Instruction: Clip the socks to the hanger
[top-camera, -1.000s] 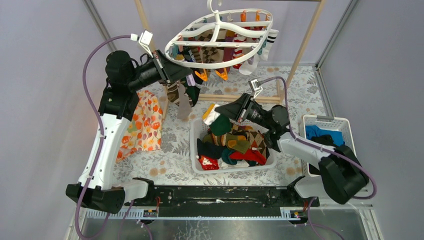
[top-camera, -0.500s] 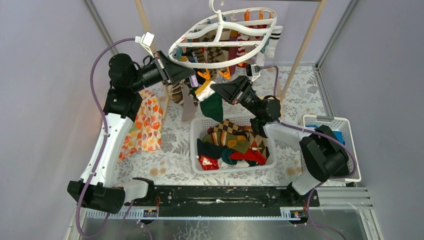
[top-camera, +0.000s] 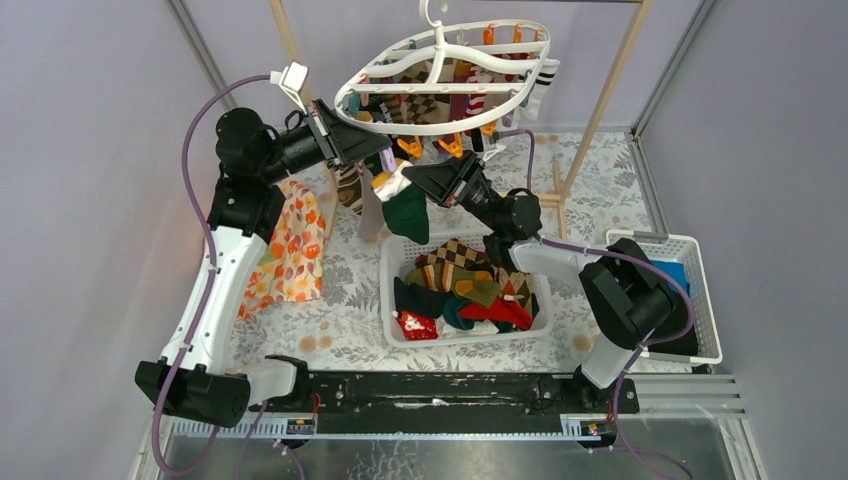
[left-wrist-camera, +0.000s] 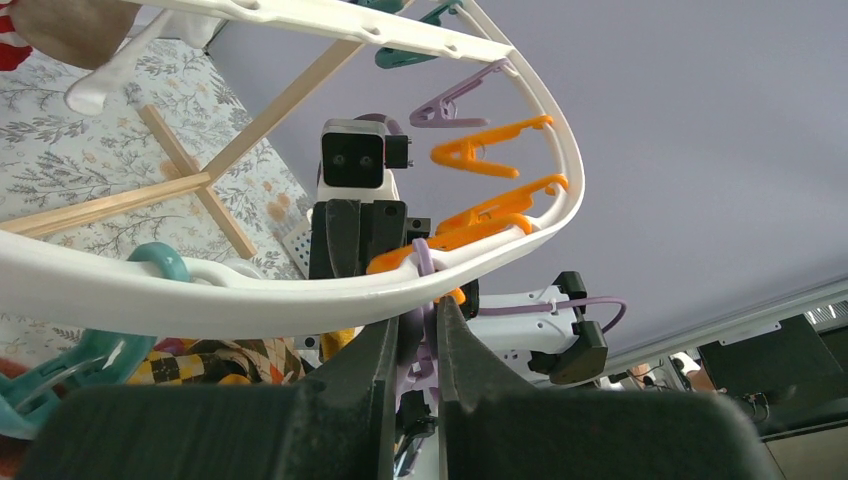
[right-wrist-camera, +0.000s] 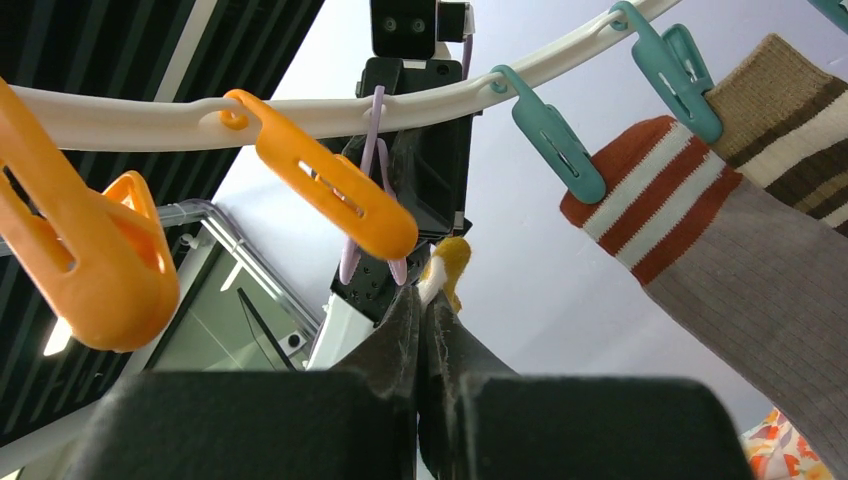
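The hanger (left-wrist-camera: 250, 290) hangs over the table on its hook. The left gripper (top-camera: 377, 156), arm raised and reaching right, is clamped on a purple clip (left-wrist-camera: 418, 335) at the hanger's rim. The right gripper (top-camera: 414, 179), arm stretched up and leftward, is closed on the cuff of a green sock (top-camera: 408, 214) just beside that clip. The step in hand appears to be presenting the cuff; next it must enter the clip's mouth.

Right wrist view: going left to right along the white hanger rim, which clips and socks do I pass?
Big orange clip → second orange clip → purple clip → first teal clip → grey sock with red-and-white striped cuff → second teal clip → brown striped sock.
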